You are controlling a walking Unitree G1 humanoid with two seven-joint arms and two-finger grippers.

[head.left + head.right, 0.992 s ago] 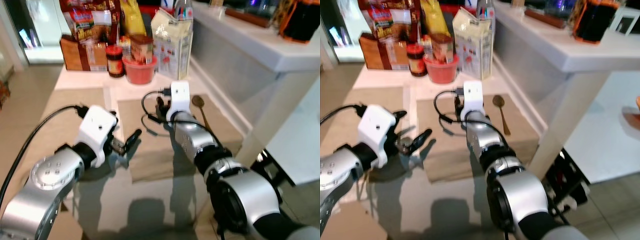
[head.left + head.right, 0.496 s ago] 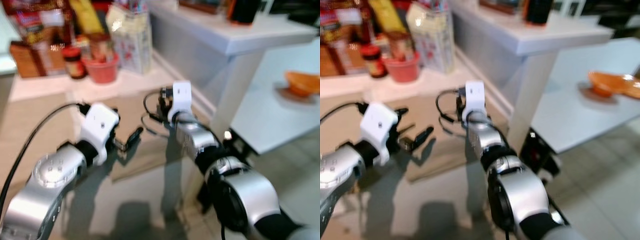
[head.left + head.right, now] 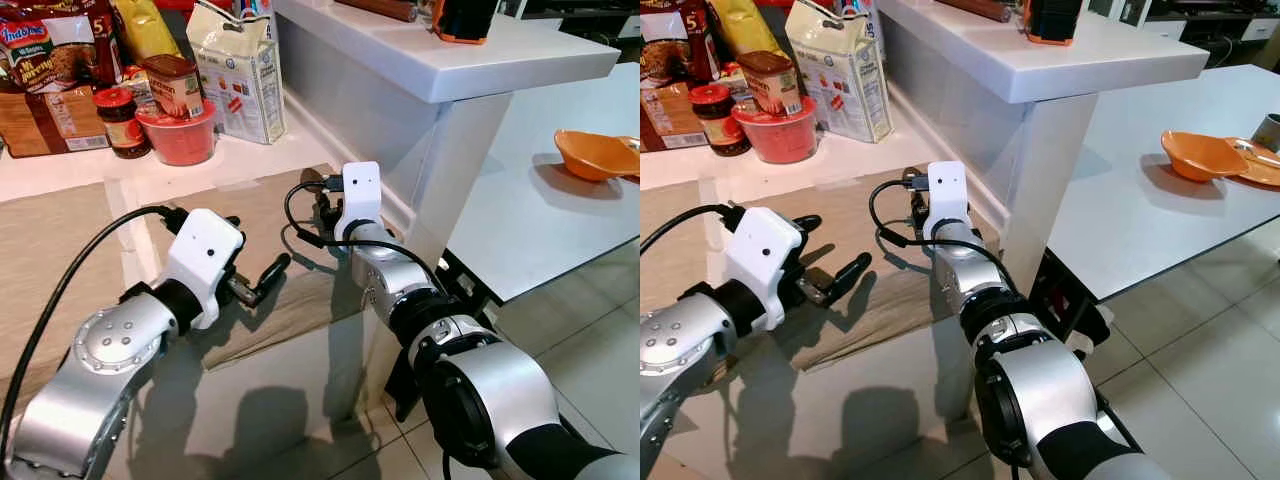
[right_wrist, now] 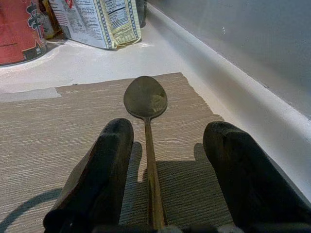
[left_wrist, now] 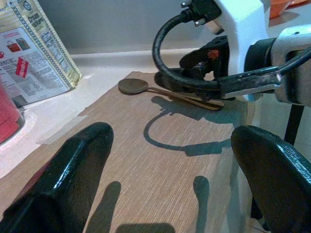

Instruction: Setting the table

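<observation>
— Head views first, biggest thing down: what's there?

— A white counter (image 3: 1060,60) rises on the right of the table. The beige placemat (image 3: 265,200) lies on the table under both arms, with a second mat to its left. Behind them stands a row of groceries: a pale printed bag (image 3: 240,65), a red tub (image 3: 180,135) with a jar on top, and a red-lidded jar (image 3: 118,120). Off to the right, on a lower white table, sits an orange bowl (image 3: 598,152).

— And the arms?

— The right gripper (image 4: 153,160) is low over the placemat's far end, fingers spread wide, straddling the handle of the spoon (image 4: 146,99). The spoon lies flat on the mat near its right edge, bowl pointing towards the groceries. Whether the pads touch it, I cannot tell.

— The left one?

— The left gripper (image 3: 258,283) hangs above the same mat, nearer the robot, also parted — nothing between its fingers (image 5: 68,170).
</observation>
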